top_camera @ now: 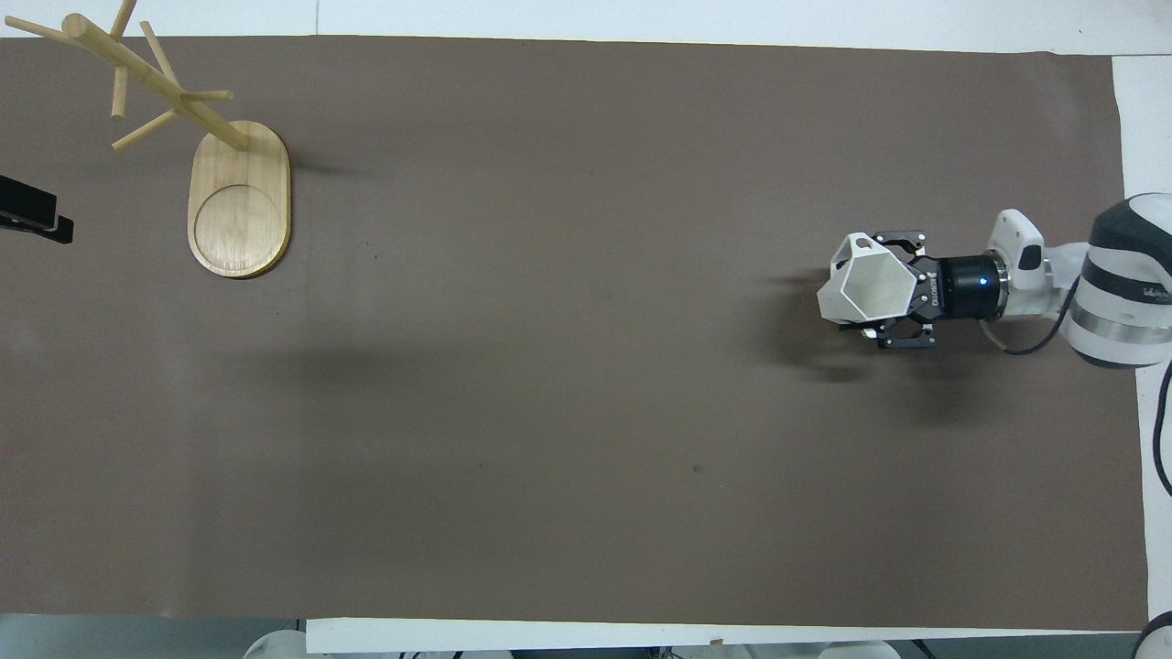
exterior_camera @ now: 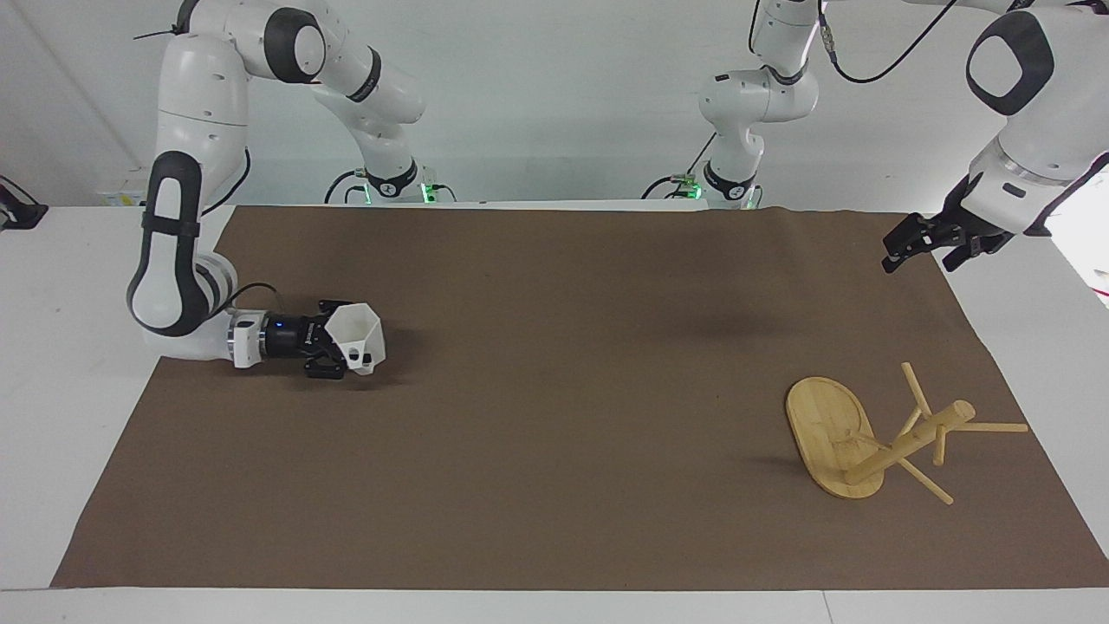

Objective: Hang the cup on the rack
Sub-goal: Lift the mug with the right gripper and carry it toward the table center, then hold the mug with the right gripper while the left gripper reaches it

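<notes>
The white faceted cup (exterior_camera: 357, 333) (top_camera: 865, 289) hangs just over the brown mat at the right arm's end of the table. Its rim faces up and its small holed handle (top_camera: 862, 243) points away from the robots. My right gripper (exterior_camera: 336, 352) (top_camera: 905, 291) lies nearly level and is shut on the cup's side. The bamboo rack (exterior_camera: 901, 444) (top_camera: 156, 82) stands upright on its oval base (exterior_camera: 827, 429) (top_camera: 238, 197) at the left arm's end, its pegs bare. My left gripper (exterior_camera: 923, 260) (top_camera: 27, 215) waits open, raised over the mat's edge near the rack.
The brown mat (exterior_camera: 554, 416) (top_camera: 586, 366) covers most of the white table (exterior_camera: 52, 347). Between the cup and the rack the mat holds nothing.
</notes>
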Tool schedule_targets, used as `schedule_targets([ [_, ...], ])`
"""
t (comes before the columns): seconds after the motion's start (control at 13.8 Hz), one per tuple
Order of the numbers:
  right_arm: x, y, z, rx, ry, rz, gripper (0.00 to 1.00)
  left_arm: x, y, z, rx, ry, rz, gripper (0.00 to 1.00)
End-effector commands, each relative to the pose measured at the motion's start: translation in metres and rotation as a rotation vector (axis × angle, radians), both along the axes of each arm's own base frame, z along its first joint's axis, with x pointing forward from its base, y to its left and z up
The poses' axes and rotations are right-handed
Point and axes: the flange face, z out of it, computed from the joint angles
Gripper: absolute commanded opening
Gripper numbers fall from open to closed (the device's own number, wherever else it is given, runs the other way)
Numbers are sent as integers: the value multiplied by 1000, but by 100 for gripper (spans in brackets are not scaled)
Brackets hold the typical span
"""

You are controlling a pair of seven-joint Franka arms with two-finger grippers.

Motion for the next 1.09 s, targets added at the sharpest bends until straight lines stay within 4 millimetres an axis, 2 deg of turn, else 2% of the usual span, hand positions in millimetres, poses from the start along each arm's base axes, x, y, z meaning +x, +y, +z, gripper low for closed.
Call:
schedule_targets([
  [0.0,21,90,16,13,-22,-32,23,-6,2,4,9,25,5,100],
  [0.15,32,156,31,-6,14,-91,23,-12,-7,19,11,3,9,100],
  [0.22,32,191,40,-2,41,-114,23,-12,-18,21,14,-1,43,100],
  [0.29,33,223,48,-1,60,-153,23,-14,-53,21,25,-12,98,100],
  [0.44,31,266,57,21,75,-194,23,-16,-106,21,21,-56,197,100],
  [0.51,26,285,58,41,84,-193,23,-21,-139,13,20,-60,204,100],
  [0.58,21,302,57,41,85,-202,23,-28,-173,6,18,-67,264,100],
  [0.65,20,311,57,16,52,-229,23,-33,-206,-1,12,-77,339,100],
  [0.8,7,337,53,-3,-11,-240,23,-44,-250,-10,0,-88,349,100],
  [0.87,1,347,51,-14,-11,-242,23,-46,-273,-21,1,-83,385,100],
  [1.02,-4,356,50,-27,-21,-244,23,-53,-314,-43,4,-76,447,100],
])
